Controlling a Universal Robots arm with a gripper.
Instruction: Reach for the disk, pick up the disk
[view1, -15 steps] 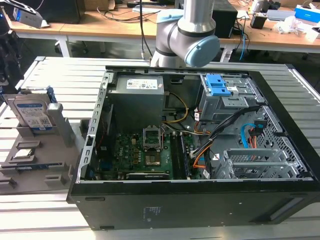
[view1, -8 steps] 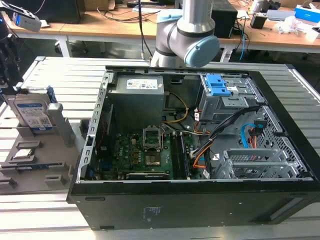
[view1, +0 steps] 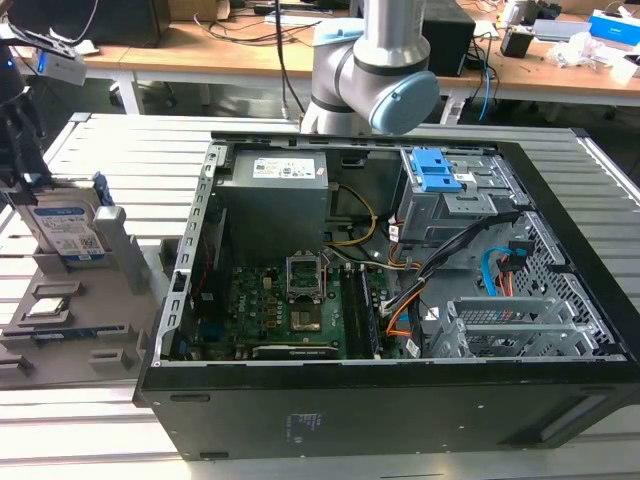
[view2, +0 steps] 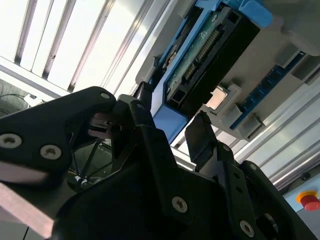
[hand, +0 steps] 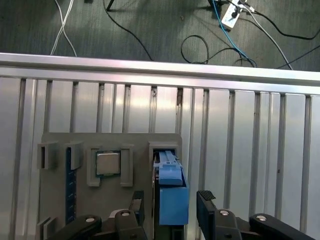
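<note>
Where the grey holder (view1: 90, 310) sits at the exterior view's left, the disk (view1: 66, 232) stands upright in its slot, a square chip (hand: 107, 163) pocketed beside it. Gripper (hand: 171, 202) poised above, fingers spread astride the disk's blue rail.

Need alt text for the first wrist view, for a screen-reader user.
The open gripper straddles the disk, which stands on edge in a slot of a grey fixture tray, with a gap on each side. A small square chip sits in a neighbouring holder; the tray lies on a slatted metal table.
</note>
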